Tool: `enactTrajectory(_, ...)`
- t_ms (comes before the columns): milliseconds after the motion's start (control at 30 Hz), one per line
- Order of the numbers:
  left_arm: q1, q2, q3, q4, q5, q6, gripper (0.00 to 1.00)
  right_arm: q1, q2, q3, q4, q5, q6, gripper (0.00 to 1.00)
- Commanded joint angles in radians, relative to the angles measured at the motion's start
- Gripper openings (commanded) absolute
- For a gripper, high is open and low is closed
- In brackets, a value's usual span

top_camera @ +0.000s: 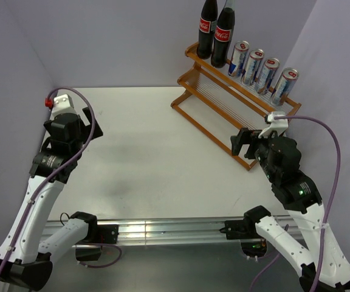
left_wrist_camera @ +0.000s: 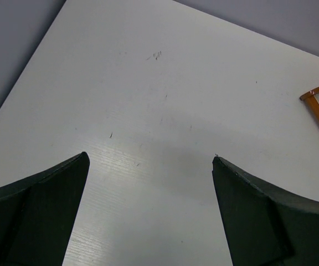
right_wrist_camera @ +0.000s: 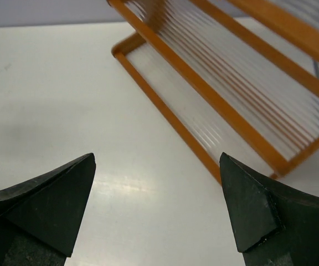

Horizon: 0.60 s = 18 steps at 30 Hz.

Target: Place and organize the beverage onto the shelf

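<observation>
Lining the top of the shelf (top_camera: 220, 120): two bottles (top_camera: 223, 38), four cans (top_camera: 253, 66).

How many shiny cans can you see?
4. They stand in a row on the top step of the shelf: first can beside the cola bottles, then second can, third can, fourth can. None looks hidden.
</observation>
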Motion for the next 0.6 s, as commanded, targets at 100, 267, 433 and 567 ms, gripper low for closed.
enactTrajectory(100, 0.001, -0.038, 0.102, -0.114, -0.009, 0.009, 1.00, 0.020, -0.161, -0.040, -0.123, 0.096, 0.036, 1.00)
enactTrajectory(267, -0.002, -0.077, 0.145, -0.223, 0.033, 0.013, 0.99, 0.021, -0.193, -0.009, -0.235, 0.105, 0.025, 1.00)
enactTrajectory(433, -0.009, -0.132, 0.161, -0.277, 0.086, 0.006, 1.00, 0.021, -0.187, 0.001, -0.289, 0.127, 0.030, 1.00)
enactTrajectory(567, -0.009, -0.173, 0.164, -0.291, 0.126, 0.006, 0.99, 0.021, -0.222, -0.011, -0.266, 0.095, 0.031, 1.00)
